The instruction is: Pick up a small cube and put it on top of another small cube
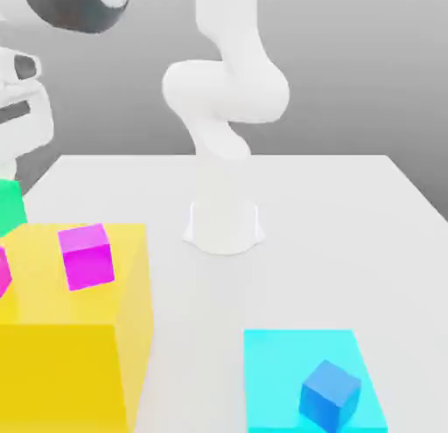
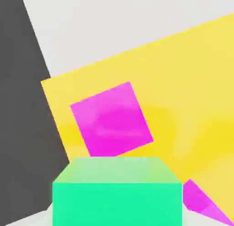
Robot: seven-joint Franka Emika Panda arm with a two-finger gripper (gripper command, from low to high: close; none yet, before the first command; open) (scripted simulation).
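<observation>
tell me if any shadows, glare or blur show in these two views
Exterior view: flat, even light; the yellow block has a darker front face, and no cast shadow beside the blue cube. Hand view: the magenta cube looks faintly mottled, and the green cube has soft edges.

White table (image 1: 350,221), pale and flat, carrying the arm's round base (image 1: 224,226) near the middle. Toward the exterior view's left, a big yellow block (image 1: 61,352) resting on the tabletop, with a magenta cube (image 1: 87,256) sitting on its upper face and a second magenta cube (image 1: 3,272) cut off at the frame's edge. Near the front, a flat cyan slab (image 1: 280,370) lying on the table, topped by a blue cube (image 1: 331,394).
</observation>
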